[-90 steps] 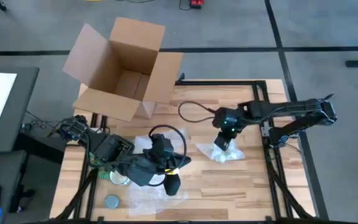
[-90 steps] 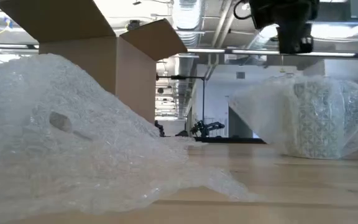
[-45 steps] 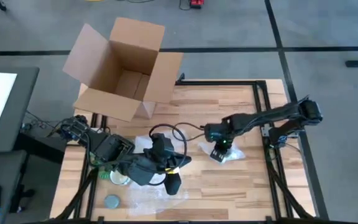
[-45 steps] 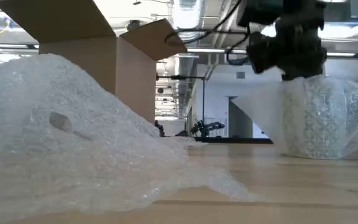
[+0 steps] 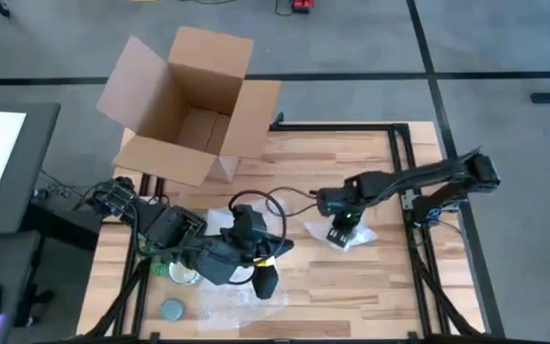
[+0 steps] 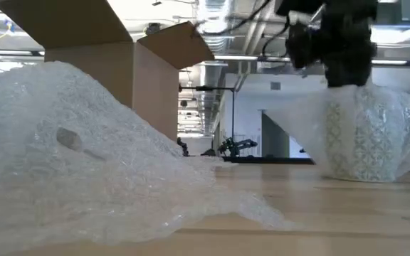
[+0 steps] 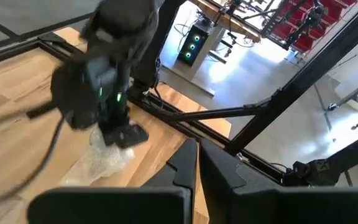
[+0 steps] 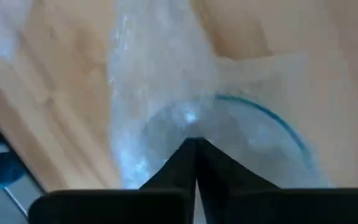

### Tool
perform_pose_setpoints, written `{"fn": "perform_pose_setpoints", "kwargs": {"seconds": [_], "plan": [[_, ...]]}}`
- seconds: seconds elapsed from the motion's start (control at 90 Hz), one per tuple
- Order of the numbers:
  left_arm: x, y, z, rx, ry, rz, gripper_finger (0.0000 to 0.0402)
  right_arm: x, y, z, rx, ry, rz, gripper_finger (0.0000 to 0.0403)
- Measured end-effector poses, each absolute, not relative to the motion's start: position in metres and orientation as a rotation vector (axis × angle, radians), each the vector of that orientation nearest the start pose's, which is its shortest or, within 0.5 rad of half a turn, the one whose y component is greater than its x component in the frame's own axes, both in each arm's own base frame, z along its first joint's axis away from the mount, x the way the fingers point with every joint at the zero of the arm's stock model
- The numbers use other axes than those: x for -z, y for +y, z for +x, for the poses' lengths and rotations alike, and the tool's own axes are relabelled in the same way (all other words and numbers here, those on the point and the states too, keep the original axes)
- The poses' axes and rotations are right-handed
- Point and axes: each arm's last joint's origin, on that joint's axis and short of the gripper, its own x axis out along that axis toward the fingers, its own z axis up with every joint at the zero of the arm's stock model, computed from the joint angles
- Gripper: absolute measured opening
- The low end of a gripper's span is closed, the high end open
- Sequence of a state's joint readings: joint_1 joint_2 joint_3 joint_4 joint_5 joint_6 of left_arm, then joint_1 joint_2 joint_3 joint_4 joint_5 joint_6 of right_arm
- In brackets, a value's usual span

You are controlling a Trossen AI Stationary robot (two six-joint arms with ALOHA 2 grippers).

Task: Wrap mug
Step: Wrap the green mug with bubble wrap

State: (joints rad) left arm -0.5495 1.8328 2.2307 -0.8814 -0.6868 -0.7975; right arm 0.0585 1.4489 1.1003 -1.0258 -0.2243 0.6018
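A patterned thing wrapped in bubble wrap, the bundle (image 5: 356, 239) (image 6: 365, 142), stands on the table's right half. My right gripper (image 5: 338, 232) (image 8: 194, 144) is shut and sits on the bundle's top. A blue rim (image 8: 272, 121) shows through the wrap. My left gripper (image 5: 265, 285) (image 7: 196, 163) is shut and hovers over a loose heap of bubble wrap (image 5: 242, 296) (image 6: 84, 163) at the near left. The mug cannot be picked out in any view. My right gripper presses its shut fingertips (image 6: 347, 75) down on the wrap over the bundle's top (image 8: 185, 118), coming from above and pointing down. The bundle stands on the table. Whether any wrap is caught between the fingers cannot be told.
An open cardboard box (image 5: 194, 105) stands at the far left. A grey-blue disc (image 5: 171, 309) lies at the near left corner. A pale round thing (image 5: 183, 274) is half hidden under my left arm. Bare wood lies between the heap and the bundle.
My right gripper has come down from just above the bundle onto its top, and its arm has dropped lower over the table. The bundle has stayed standing where it was.
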Motion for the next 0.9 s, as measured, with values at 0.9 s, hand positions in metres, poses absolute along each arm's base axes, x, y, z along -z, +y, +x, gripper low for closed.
{"fn": "perform_pose_setpoints", "kwargs": {"seconds": [0.9], "plan": [[-0.466, -0.178, 0.326, -0.279, 0.318, -0.495, 0.0, -0.174, 0.033, 0.265, 0.188, 1.442, 0.632, 0.0]]}}
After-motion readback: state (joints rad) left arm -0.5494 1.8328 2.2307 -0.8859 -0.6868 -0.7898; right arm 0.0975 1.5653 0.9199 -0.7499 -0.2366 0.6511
